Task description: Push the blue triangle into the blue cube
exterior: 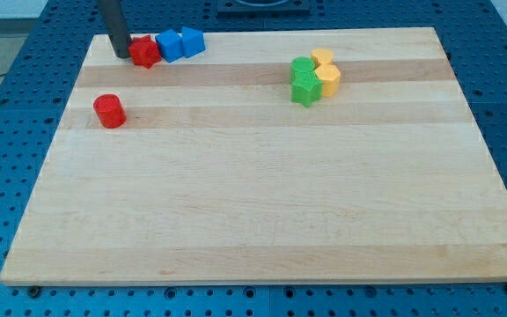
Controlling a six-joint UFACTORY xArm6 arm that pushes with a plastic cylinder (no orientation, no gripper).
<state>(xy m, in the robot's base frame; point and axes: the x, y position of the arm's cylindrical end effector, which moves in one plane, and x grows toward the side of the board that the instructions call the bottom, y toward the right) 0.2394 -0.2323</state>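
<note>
Nudging along the row is the way I judge this step is best done: my tip (121, 56) stands at the top left corner of the wooden board (253, 220), touching or just beside a red block (145, 52), whose shape I cannot make out, and the two blue pieces lie in line beyond it, toward the view's right. Next to the red block sits a blue block (169, 45), and against its far side a second blue block (192, 40); which is the triangle and which the cube I cannot tell. They already look touching, so only a slow, straight press seems needed, if any. The rod has no claw and holds nothing. A red cylinder (109, 111) lies below my tip; green blocks (304, 82) and yellow blocks (326, 71) cluster well apart, rightward.
</note>
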